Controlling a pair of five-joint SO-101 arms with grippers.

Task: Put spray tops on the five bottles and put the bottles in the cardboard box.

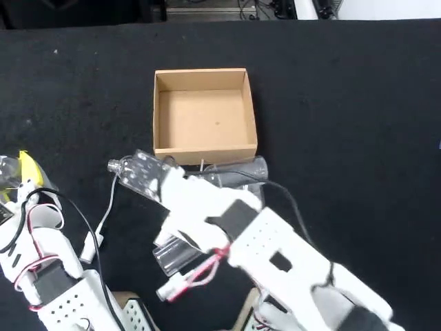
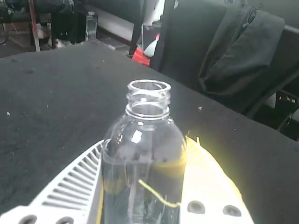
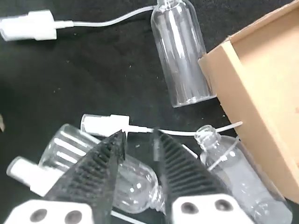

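**Fitting of a spray top: pick-up stage.** The left gripper point(image 2: 147, 144) is clamped on the body of an uncapped bottle point(image 2: 148, 112), whose open neck points away from the wrist. In the high view this bottle is seen at the left side of the table point(image 1: 358, 103), well apart from the cardboard box point(image 1: 204, 150), which is empty. The right gripper point(image 3: 138, 136) is parted only narrowly and holds nothing. It hangs just above a loose spray top point(image 3: 103, 124), whose thin dip tube point(image 3: 187, 133) runs toward the box.

A lying bottle point(image 3: 181, 56) is seen near the box, and the tube of a second spray top point(image 3: 28, 28) reaches its mouth. A second lying bottle point(image 3: 236, 175) is just beside the box wall, and a third lying bottle point(image 3: 70, 149) is under the right gripper's jaws.

The step in hand is judged to be the grasp of the loose spray top. The jaws should be widened before descent. The top is best taken by its white head rather than by the tube, which would probably bend. Contact with the third lying bottle should be avoided, since it would probably roll. For insertion, the tube tip should be lined up with the open neck while the uncapped bottle is held steady.
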